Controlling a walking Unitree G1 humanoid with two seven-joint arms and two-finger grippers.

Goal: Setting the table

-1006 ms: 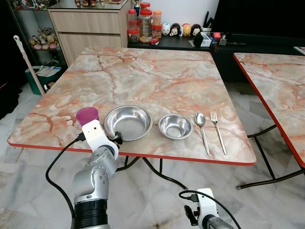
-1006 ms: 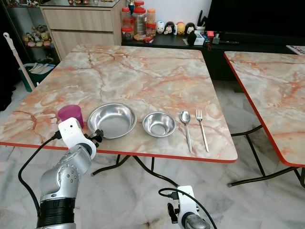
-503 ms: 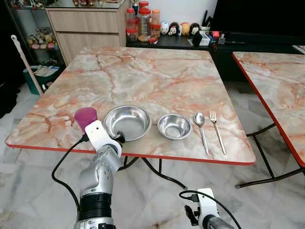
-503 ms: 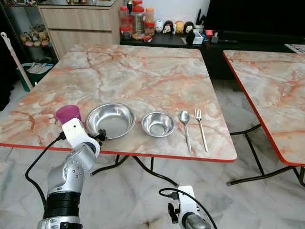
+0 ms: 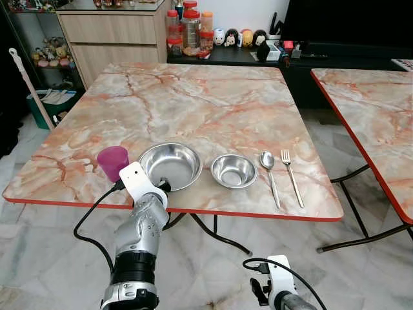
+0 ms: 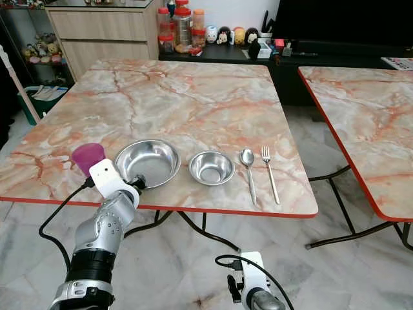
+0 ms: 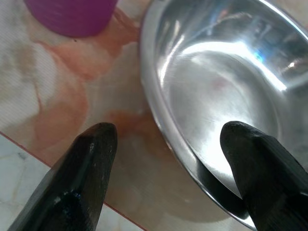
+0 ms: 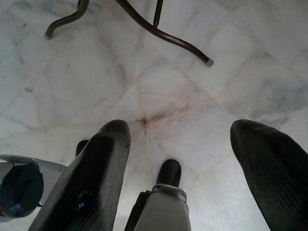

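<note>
The left jaws point(image 7: 163, 168) are spread wide and hold nothing, one finger inside the near rim of the large steel bowl point(image 5: 170, 165), the other over bare marble at the counter point(image 5: 193, 97) front edge. The purple cup point(image 5: 113, 162) stands just beside that bowl at its 9 o'clock. At the bowl's 3 o'clock sits the small steel bowl point(image 5: 234, 170), then the spoon point(image 5: 269, 166) and the fork point(image 5: 292, 175), lying side by side. The right jaws point(image 8: 178, 159) hang spread and empty over the tiled floor point(image 8: 159, 82).
</note>
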